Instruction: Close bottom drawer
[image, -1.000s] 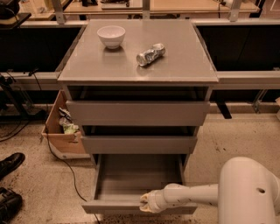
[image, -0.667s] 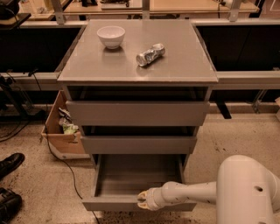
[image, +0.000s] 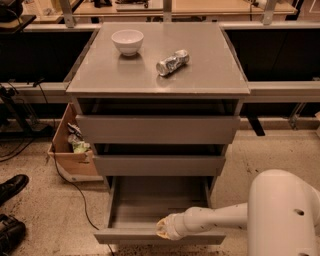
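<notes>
The bottom drawer (image: 145, 202) of the grey cabinet stands pulled out, its long flat grey tray showing and its plain front (image: 130, 236) near the lower edge of the view. My gripper (image: 161, 228) reaches in from the right on a white arm (image: 215, 218) and sits at the top edge of the drawer's front, right of its middle. The two drawers above (image: 158, 129) (image: 159, 165) stand slightly out.
On the cabinet top (image: 210, 65) are a white bowl (image: 127, 41) and a crushed silver can (image: 172, 62). An open cardboard box (image: 72, 150) stands left of the cabinet, with a cable on the floor. Black shoes (image: 12, 186) are at the far left.
My gripper has risen slightly at the bottom drawer's front edge. The drawer stays about as far out as before.
</notes>
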